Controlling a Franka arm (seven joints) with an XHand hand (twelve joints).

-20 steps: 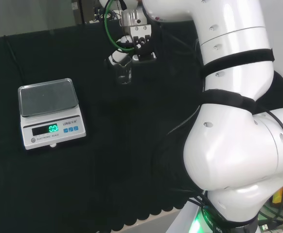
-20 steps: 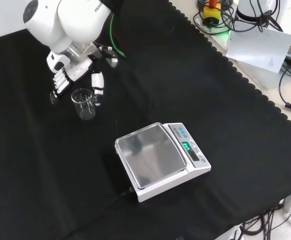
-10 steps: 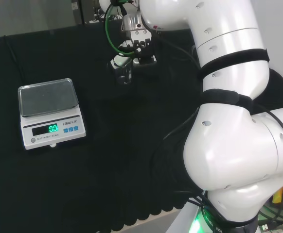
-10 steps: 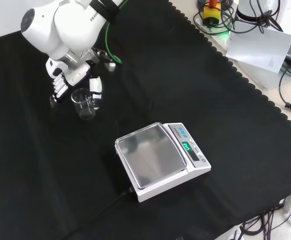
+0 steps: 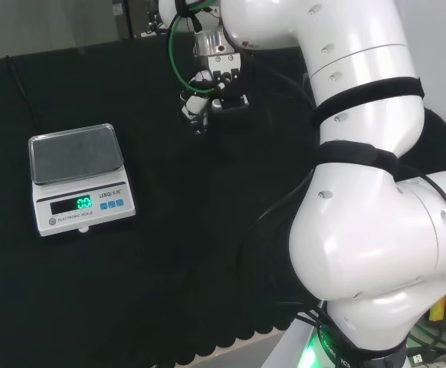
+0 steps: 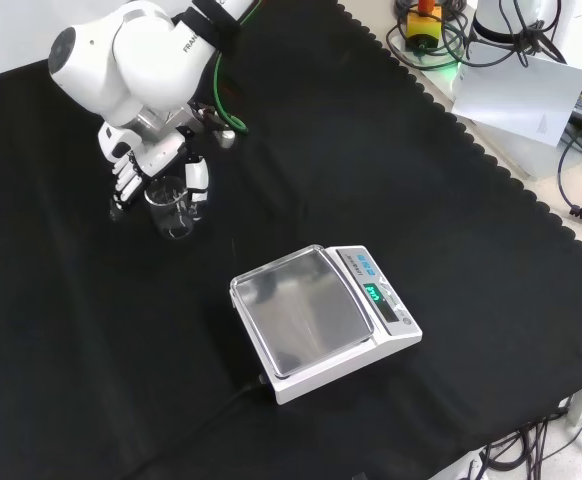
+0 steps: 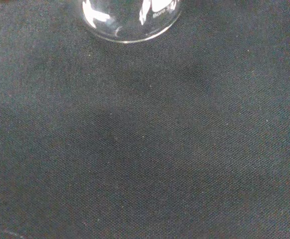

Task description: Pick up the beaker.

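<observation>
- At the left of the front view the hand (image 6: 156,160) is down at the cloth, its fingers (image 6: 123,178) on one side of the beaker (image 6: 172,207) and its thumb (image 6: 199,178) on the other, so the glass stands between them.
- The hand looks spread around the beaker rather than clamped on it. From here I cannot say whether fingers or thumb already touch the glass.
- The beaker stands upright on the black cloth (image 6: 91,340), near the cloth's far left part in this view, and looks empty.
- I judge the task as barely begun: the reach is made, but closing on the glass and lifting it are both left to do.
- Further right, well apart from the beaker, sits a white scale (image 6: 321,320) with a bare steel pan.
- In the head view the hand (image 5: 208,88) covers most of the beaker, so the glass is hard to pick out there.
- The wrist view cuts the beaker (image 7: 130,20) off, giving just its rounded base resting on the cloth.
</observation>
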